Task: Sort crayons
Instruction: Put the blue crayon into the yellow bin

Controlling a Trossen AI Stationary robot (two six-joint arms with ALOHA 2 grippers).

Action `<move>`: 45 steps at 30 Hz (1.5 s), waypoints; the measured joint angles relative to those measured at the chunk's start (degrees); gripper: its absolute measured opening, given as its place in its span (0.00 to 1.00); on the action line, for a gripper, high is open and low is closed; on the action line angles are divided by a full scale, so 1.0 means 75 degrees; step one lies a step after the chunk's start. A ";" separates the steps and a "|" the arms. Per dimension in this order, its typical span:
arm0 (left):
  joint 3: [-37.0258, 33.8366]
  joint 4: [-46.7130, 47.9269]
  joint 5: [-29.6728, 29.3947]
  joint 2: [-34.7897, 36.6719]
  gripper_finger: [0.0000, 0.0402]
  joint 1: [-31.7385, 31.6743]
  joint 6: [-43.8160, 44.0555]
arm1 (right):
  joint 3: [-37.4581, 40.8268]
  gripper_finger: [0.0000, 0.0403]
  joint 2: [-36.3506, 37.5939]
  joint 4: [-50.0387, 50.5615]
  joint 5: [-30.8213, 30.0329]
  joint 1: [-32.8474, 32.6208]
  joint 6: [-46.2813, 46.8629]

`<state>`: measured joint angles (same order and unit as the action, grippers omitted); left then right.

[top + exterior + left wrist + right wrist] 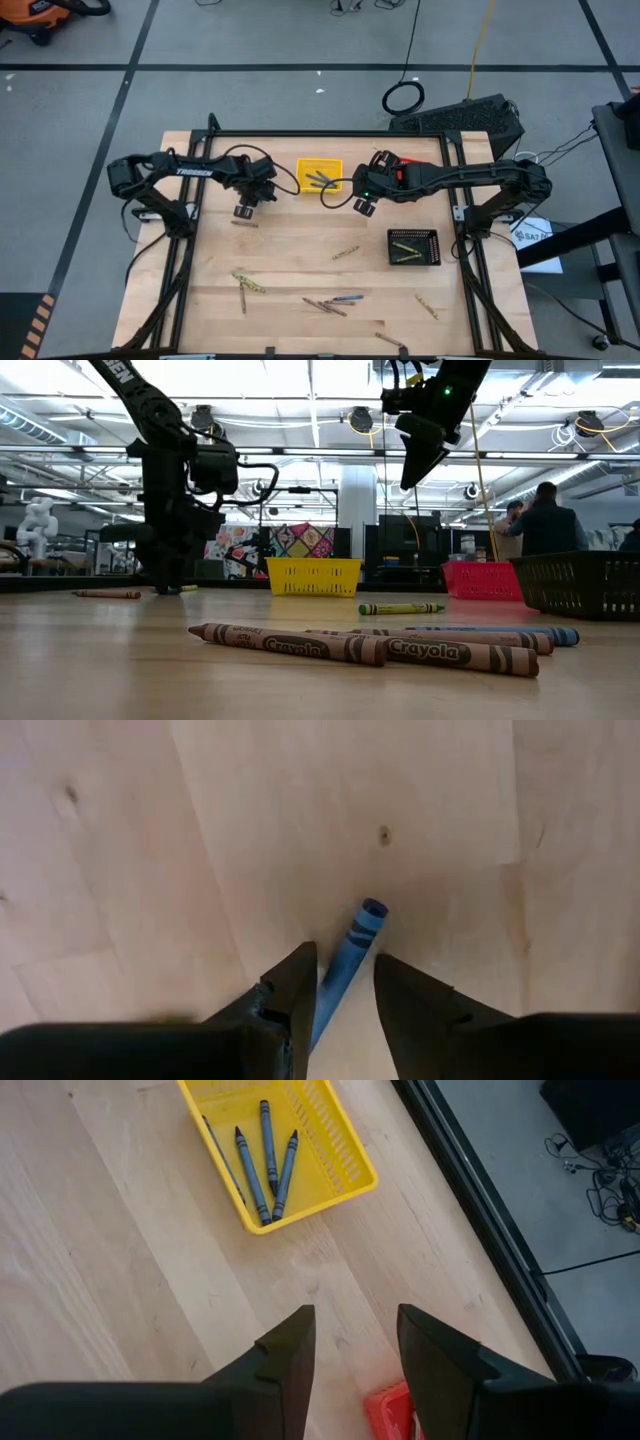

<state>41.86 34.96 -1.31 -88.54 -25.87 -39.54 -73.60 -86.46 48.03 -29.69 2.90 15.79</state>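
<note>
While our left gripper straddles a blue crayon lying on the counter, jaws open and gripping nothing, a skewed close could roll it away. Our right gripper hovers open-jawed, empty, near the yellow basket.

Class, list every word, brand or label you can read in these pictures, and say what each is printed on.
"Crayola": on the brown crayon nearest the low camera.
"Crayola": on the second brown crayon beside it.
"TROSSEN": on the left arm, high view; small, barely legible.
Paper sign beside the table: too small to read.
</note>
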 joint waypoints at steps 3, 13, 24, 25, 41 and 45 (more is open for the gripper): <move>-0.0002 0.0010 0.0020 -0.0107 0.29 0.0000 -0.0001 | 0.0000 0.32 0.0000 0.0003 -0.0003 0.0003 0.0000; -0.0007 0.0180 0.0437 -0.0128 0.14 0.0011 0.0411 | 0.0000 0.32 0.0001 0.0003 -0.0003 0.0003 -0.0053; -0.0010 0.0455 0.0420 -0.0128 0.01 0.0174 0.0756 | 0.0000 0.32 -0.0001 0.0018 -0.0013 0.0012 -0.0058; -0.0006 0.0487 0.0414 -0.0127 0.01 0.0197 0.0815 | 0.0000 0.32 -0.0002 0.0027 -0.0015 0.0015 -0.0058; 0.0162 0.0678 0.0948 0.0591 0.00 0.0384 0.1241 | 0.0000 0.32 -0.0002 0.0216 -0.0028 0.0015 -0.0058; 0.0170 0.0558 0.0903 0.0921 0.00 0.0429 0.1238 | 0.0000 0.32 0.0000 0.0213 -0.0029 0.0015 -0.0041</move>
<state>43.13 39.15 5.46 -81.64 -22.65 -30.26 -73.60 -86.46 49.63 -29.91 3.01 15.49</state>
